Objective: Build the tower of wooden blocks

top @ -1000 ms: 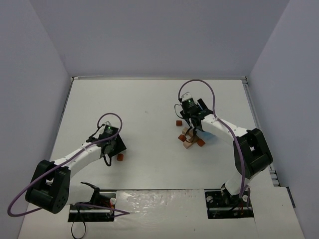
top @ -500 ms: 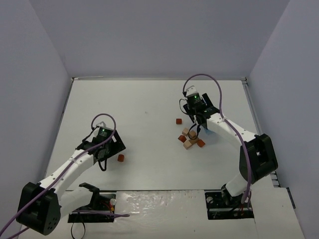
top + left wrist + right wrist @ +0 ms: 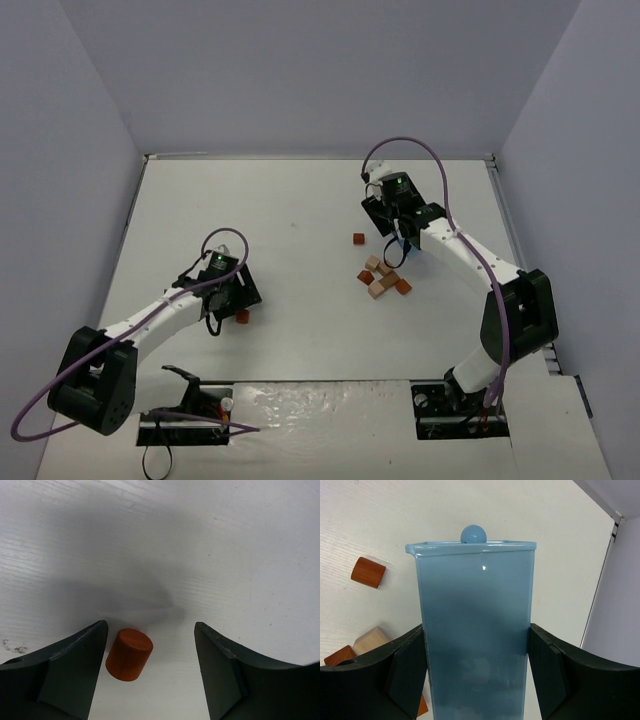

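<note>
Several small tan and orange-brown wooden blocks (image 3: 380, 279) lie in a loose cluster right of centre. One orange-brown block (image 3: 358, 240) lies apart, just behind the cluster. My right gripper (image 3: 397, 232) hangs behind the cluster, shut on an upright light blue box (image 3: 477, 625). An orange-brown block (image 3: 368, 572) and a tan block (image 3: 370, 640) show to its left. My left gripper (image 3: 230, 298) is open and low over the table. A reddish round-topped cylinder (image 3: 129, 654) stands between its fingers, close to the left finger (image 3: 75, 665). It also shows in the top view (image 3: 241, 316).
White table (image 3: 290, 200) with grey walls on three sides; the right wall's base (image 3: 615, 525) lies beyond the box. The arm bases sit at the near edge (image 3: 330, 400).
</note>
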Available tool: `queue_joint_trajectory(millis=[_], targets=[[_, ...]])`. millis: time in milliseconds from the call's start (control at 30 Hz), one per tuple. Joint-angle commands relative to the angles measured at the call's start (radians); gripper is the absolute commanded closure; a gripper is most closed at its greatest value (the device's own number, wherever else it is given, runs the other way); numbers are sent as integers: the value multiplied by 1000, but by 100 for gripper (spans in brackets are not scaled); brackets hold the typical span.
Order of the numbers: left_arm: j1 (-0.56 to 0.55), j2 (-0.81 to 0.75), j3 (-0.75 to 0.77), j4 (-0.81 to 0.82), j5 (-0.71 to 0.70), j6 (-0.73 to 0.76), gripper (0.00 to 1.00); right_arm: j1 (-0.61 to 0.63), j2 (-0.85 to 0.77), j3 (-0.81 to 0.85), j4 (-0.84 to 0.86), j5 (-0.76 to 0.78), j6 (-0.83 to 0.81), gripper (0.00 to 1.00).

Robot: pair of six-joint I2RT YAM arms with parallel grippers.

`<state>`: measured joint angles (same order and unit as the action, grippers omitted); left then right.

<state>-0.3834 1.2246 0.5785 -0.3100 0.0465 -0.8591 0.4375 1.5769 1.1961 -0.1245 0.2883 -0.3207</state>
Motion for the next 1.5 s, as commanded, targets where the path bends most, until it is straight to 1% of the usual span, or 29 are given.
queue_joint_trajectory(millis=[0, 100, 233, 333, 433, 600, 700, 800, 867, 933, 1000, 1100, 1233, 1267, 1300, 1367, 1400, 1467], targets=[[-19, 11, 18, 61, 13, -2, 34, -12, 14, 63, 36, -43, -91, 100], [-37, 35, 20, 65, 12, -9, 38, -19, 26, 85, 36, -44, -99, 100], [-51, 39, 7, 66, -4, -28, 47, -33, 23, 115, 36, -54, -91, 100], [-52, 43, 0, 77, -5, -40, 58, -83, 17, 133, 36, -108, -54, 100], [-54, 47, 6, 84, 0, -38, 66, -168, 8, 138, 38, -228, 30, 100], [-56, 47, 12, 106, 15, -43, 79, -375, 17, 135, 38, -537, 197, 100], [-58, 43, 9, 130, 22, -46, 82, -505, 54, 138, 40, -758, 295, 100], [-60, 42, 7, 152, 28, -47, 82, -592, 117, 146, 42, -932, 371, 100], [-60, 38, 6, 166, 27, -45, 82, -633, 163, 147, 43, -1025, 389, 100], [-60, 30, 9, 170, 24, -30, 71, -661, 206, 154, 43, -1083, 394, 100], [-60, 22, 26, 161, 14, -15, 66, -670, 260, 166, 43, -1146, 396, 100], [-60, -3, 74, 119, -3, 35, 52, -683, 334, 184, 45, -1218, 386, 100], [-59, -59, 139, 23, -34, 125, 41, -693, 402, 189, 44, -1256, 367, 100], [-59, -75, 155, -1, -46, 143, 40, -694, 413, 188, 45, -1257, 364, 98], [-60, -92, 169, -24, -65, 159, 38, -697, 422, 189, 44, -1247, 363, 89], [-60, -128, 193, -79, -111, 187, 34, -701, 436, 189, 42, -1220, 367, 65], [-60, -145, 194, -106, -129, 187, 33, -701, 435, 189, 41, -1205, 367, 55], [-59, -186, 185, -164, -168, 176, 29, -701, 422, 186, 40, -1129, 368, 36]])
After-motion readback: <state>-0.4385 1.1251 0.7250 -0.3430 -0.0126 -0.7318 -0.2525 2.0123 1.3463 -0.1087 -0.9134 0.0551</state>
